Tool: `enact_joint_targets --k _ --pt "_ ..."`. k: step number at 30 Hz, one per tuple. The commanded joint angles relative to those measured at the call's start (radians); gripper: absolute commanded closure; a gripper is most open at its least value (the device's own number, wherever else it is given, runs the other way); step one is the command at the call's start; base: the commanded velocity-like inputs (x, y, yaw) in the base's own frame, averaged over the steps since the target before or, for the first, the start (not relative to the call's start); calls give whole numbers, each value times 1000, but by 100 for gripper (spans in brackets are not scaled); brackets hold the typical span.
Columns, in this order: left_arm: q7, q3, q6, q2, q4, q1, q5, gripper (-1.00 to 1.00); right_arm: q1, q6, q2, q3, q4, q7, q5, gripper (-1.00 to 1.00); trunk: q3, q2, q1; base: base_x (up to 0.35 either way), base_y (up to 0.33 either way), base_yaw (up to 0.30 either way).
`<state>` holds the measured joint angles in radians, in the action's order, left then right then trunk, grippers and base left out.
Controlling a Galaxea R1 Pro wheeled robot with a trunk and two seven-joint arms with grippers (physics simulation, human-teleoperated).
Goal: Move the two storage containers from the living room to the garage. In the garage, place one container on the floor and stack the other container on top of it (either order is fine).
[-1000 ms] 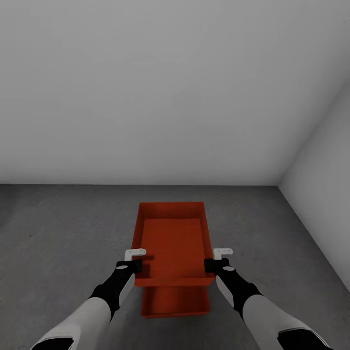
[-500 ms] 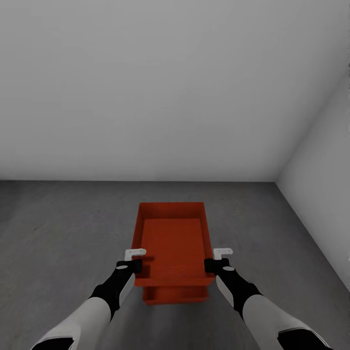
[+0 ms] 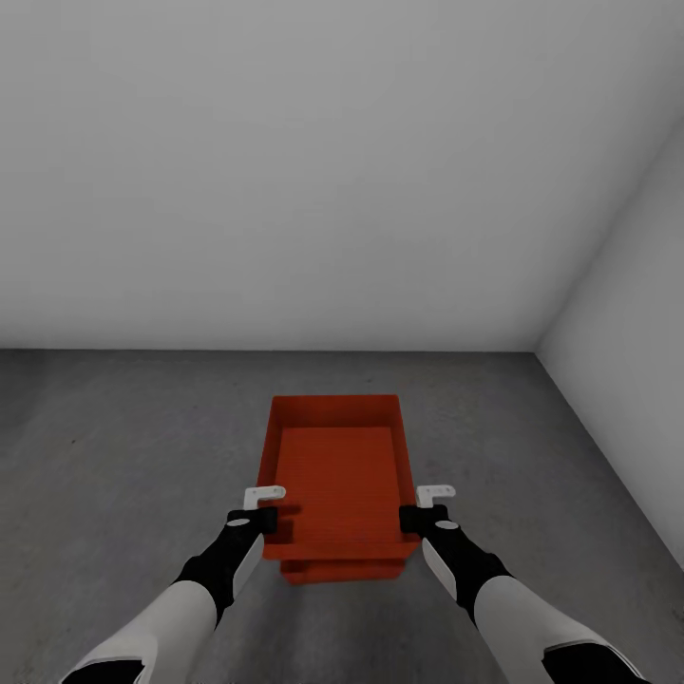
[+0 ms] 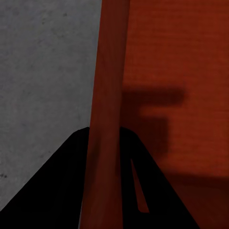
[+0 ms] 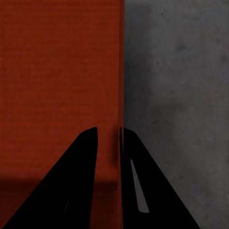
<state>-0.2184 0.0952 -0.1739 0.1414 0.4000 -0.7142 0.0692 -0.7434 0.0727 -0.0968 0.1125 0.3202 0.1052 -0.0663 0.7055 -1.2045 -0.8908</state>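
While both grippers clamp its side walls, the upper bin hangs over the lower one in the garage corner.

Upper bin [image 3: 334, 475]: red-orange, lidless, level, long axis running toward 12 o'clock; held up between the two arms at the middle of the head view, its flat bottom bare.
Lower bin [image 3: 340, 570]: on the floor right under the upper bin; just a strip of its near wall and rim peeks out at 6 o'clock of the upper one. Whether the two touch I cannot tell.
Left gripper [image 3: 266, 508]: at 9 o'clock of the upper bin, near its front corner; the left wrist view shows the black fingers [image 4: 62, 191] astride the bin's wall [image 4: 107, 95], one inside, one outside, pinching it.
Right gripper [image 3: 420, 508]: at 3 o'clock of the upper bin, opposite the left; in the right wrist view its fingers [image 5: 71, 186] close on the thin wall [image 5: 121, 71], pinching it.
Floor [image 3: 123, 446]: dark grey mottled concrete, around both bins on all sides.
Back wall [image 3: 285, 171]: plain white-grey, at 12 o'clock, well beyond the bins.
Side wall [image 3: 636, 342]: at 3 o'clock, meeting the back wall in a corner.
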Motion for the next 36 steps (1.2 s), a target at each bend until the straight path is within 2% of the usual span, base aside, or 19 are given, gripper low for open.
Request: enact_joint_targets --k 1,13,36 --pt "-61 41 -9 1 53 -1 -34 100 1 6 0 1 1 -1 -23 100 1 0 0 -2 0 0" --pt "-61 41 -9 1 53 -1 -34 100 1 7 2 1 1 -1 -23 100 1 0 0 0 0 108" --pt "-61 41 -9 3 53 -1 -34 100 1 7 2 1 1 -1 -23 100 1 0 0 0 -13 4"
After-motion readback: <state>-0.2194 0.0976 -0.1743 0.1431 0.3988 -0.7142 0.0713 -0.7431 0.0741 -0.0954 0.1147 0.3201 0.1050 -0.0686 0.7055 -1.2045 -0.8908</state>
